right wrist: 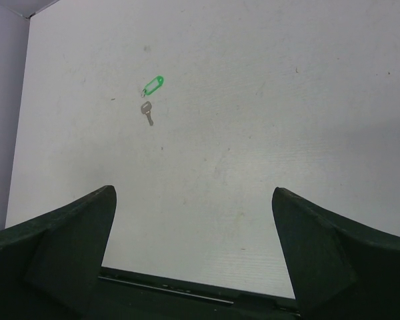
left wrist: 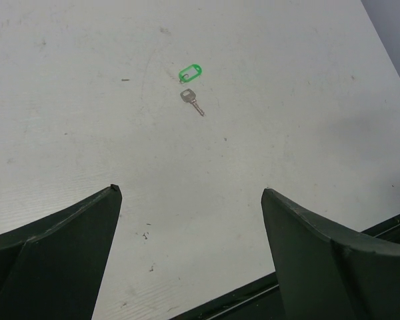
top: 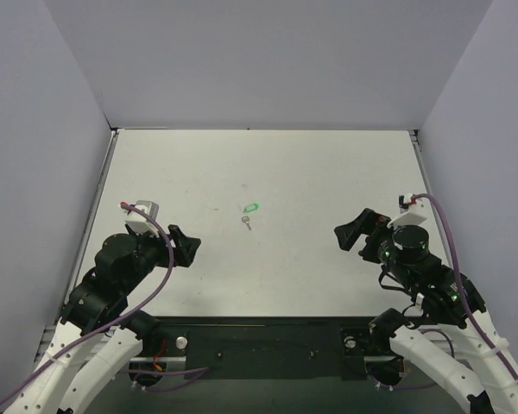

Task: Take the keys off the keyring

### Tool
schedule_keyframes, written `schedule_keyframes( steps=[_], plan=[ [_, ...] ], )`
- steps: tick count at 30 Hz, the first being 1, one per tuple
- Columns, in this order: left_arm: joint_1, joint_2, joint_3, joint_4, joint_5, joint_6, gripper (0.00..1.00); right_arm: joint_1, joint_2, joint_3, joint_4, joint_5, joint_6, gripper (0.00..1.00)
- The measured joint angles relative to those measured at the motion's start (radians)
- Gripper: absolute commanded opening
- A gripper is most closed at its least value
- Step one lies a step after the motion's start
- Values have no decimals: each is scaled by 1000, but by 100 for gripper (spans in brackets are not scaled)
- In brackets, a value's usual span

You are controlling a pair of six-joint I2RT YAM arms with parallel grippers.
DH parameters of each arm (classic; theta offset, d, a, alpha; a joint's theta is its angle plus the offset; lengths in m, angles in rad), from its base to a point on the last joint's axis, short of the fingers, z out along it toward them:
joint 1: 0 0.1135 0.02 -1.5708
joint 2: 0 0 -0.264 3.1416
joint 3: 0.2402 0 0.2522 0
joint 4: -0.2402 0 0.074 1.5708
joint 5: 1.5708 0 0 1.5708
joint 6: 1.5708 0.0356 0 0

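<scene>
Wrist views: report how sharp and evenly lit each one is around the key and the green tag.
Left wrist view: key and green tag in sharp focus, table evenly lit with no glare, the left hand just a dark silhouette with little surface detail. Right wrist view: equally sharp on both items, flat light, no hard shadows.

From my left wrist camera I see the left gripper [left wrist: 190, 192] with its two dark fingers [left wrist: 60, 247] spread wide apart at the bottom corners, showing bare white table [left wrist: 300, 113] between them. Farther up the table lies the keyring [left wrist: 191, 73] — a small bright green oval tag — and just below it a tiny silver-grey key [left wrist: 192, 101], blade angled down-right. I cannot tell whether the two are linked.
</scene>
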Motion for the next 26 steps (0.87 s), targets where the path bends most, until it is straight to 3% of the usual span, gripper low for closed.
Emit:
schedule_keyframes(
  steps=[15, 26],
  plan=[
    [0, -14, 0, 0, -15, 3, 97, 0, -232, -174, -90, -13, 97, 97],
    [1, -14, 0, 0, -15, 3, 97, 0, -250, -213, -108, -31, 130, 95]
  ],
)
